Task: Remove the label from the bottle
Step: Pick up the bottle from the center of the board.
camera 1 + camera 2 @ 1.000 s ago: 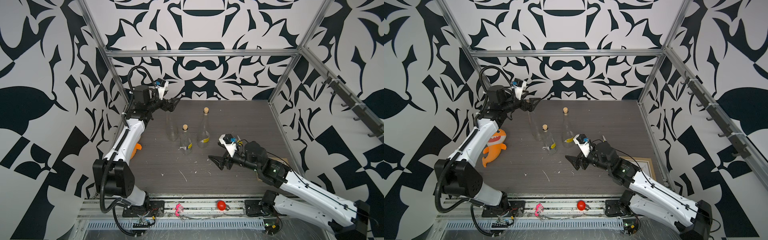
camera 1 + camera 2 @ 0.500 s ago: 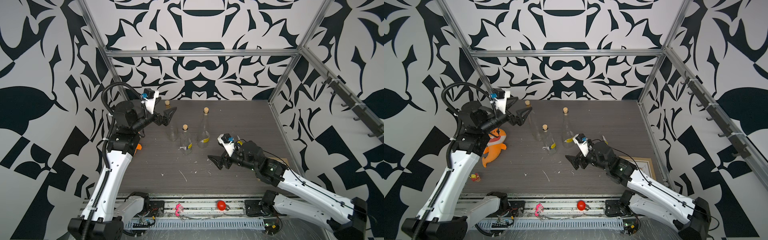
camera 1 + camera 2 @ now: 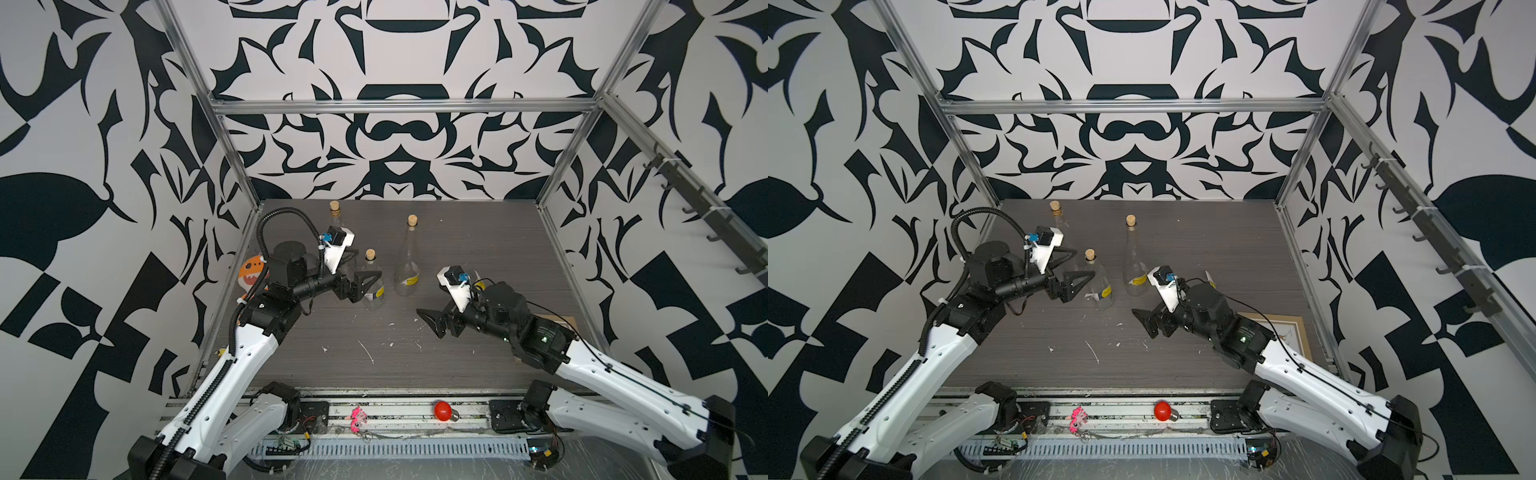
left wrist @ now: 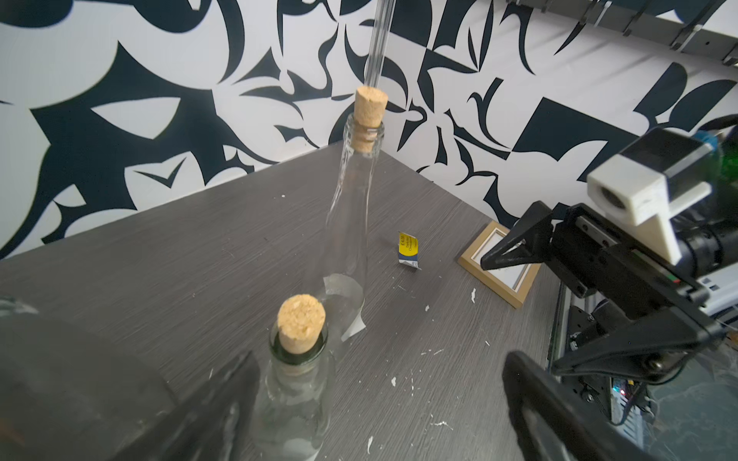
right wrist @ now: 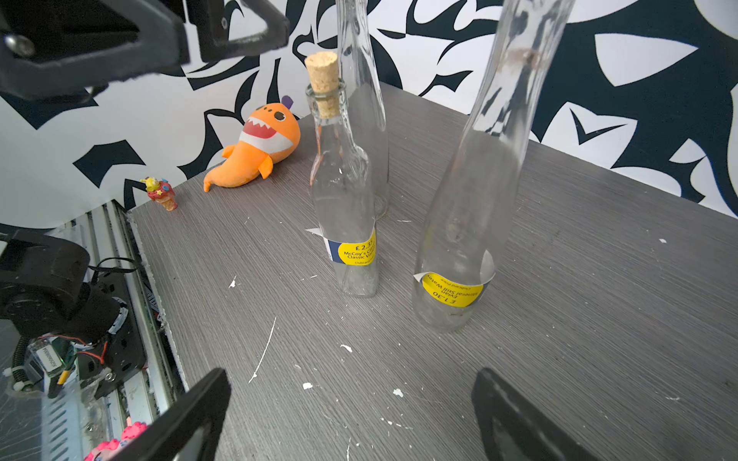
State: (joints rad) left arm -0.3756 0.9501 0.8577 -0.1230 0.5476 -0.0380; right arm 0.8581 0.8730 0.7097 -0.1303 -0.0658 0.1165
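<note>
Three clear corked bottles stand on the grey table. The short bottle carries a yellow label whose edge curls off. A tall bottle beside it has its own yellow label. The third bottle stands behind my left wrist. My left gripper is open, and the short bottle stands just beyond its fingertips. My right gripper hangs open and empty over bare table in front of the bottles.
A loose yellow label piece lies by a picture frame at the right. An orange shark plush and a small toy sit at the left edge. White paper scraps dot the table. A red bulb lies on the front rail.
My left arm has swung from the back bottle forward and down to the short bottle, still open. The right gripper has spread slightly wider and barely moved.
</note>
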